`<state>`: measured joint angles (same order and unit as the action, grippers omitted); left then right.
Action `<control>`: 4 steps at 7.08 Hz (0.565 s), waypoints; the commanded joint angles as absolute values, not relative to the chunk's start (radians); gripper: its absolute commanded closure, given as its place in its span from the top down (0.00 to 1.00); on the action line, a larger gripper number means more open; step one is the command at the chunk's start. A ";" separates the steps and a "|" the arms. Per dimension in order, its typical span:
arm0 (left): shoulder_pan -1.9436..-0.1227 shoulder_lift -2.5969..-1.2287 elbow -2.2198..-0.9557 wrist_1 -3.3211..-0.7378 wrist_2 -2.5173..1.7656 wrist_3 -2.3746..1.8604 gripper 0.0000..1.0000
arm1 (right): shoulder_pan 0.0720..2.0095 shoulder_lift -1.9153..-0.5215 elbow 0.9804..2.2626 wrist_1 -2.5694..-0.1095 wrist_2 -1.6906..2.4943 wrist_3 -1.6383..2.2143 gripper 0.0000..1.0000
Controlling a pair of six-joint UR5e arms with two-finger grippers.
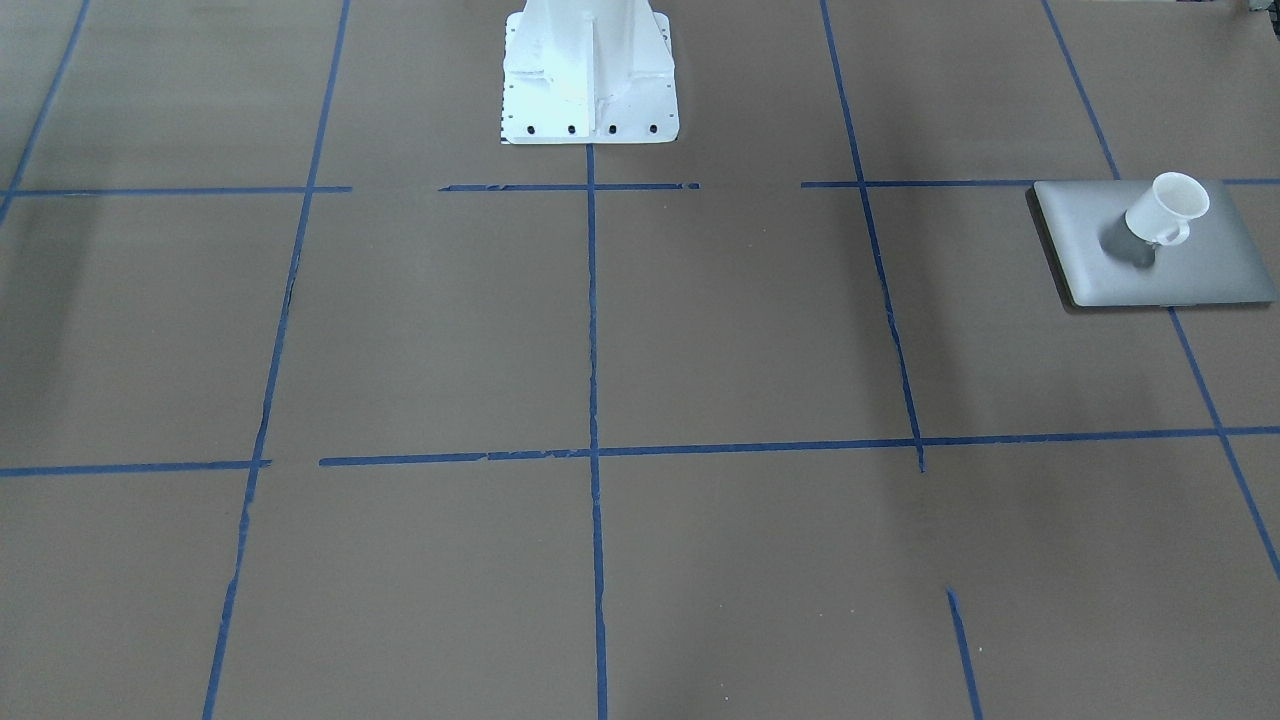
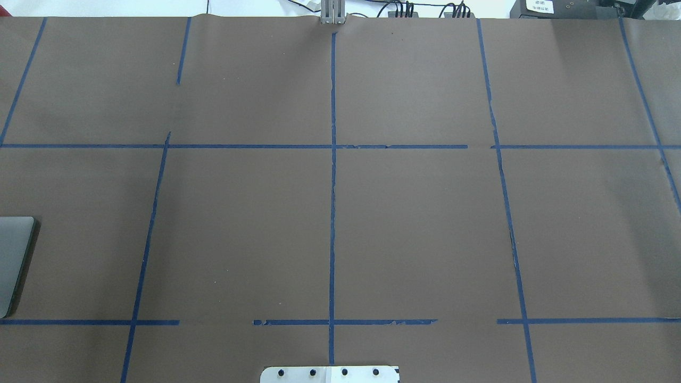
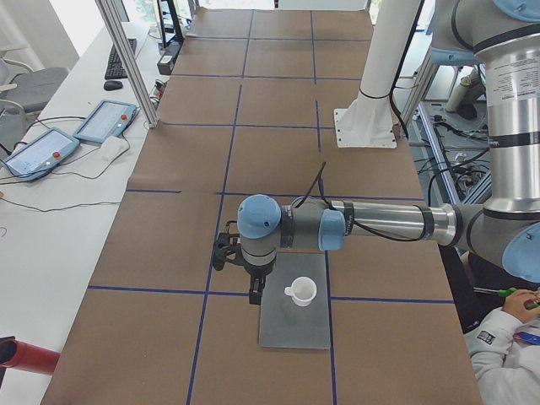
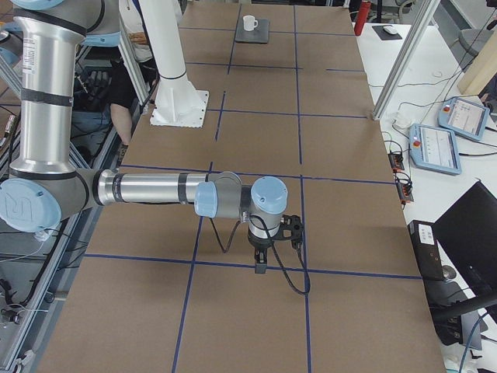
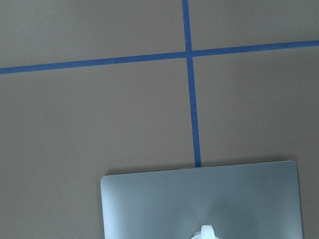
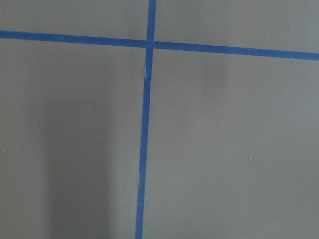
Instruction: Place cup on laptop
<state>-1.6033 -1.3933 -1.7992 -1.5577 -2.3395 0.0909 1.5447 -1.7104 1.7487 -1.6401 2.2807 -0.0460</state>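
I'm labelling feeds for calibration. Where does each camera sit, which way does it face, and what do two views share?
Front-facing: across the table, facing the robot's pedestal; cup on laptop; no arms.
Overhead: behind the robot, looking forward-down; pedestal edge, laptop corner only.
Exterior left: table's left end; near left arm, left gripper beside cup.
Exterior right: opposite end; near right arm, right gripper over the table.
Left wrist: looks down on laptop, cup's handle.
Right wrist: down on tape cross only.
Shared: both side views show cup on laptop.
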 commanded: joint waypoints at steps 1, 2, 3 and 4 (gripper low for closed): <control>-1.603 -1.401 -1.830 -1.555 -2.339 0.092 1.00 | 1.545 -1.710 1.749 -1.640 2.281 -0.046 1.00; -1.606 -1.394 -1.838 -1.554 -2.339 0.092 1.00 | 1.545 -1.709 1.749 -1.640 2.281 -0.046 1.00; -1.605 -1.397 -1.836 -1.552 -2.341 0.092 1.00 | 1.545 -1.710 1.749 -1.640 2.281 -0.046 1.00; -1.603 -1.393 -1.788 -1.555 -2.332 0.091 1.00 | 1.545 -1.710 1.749 -1.641 2.281 -0.046 1.00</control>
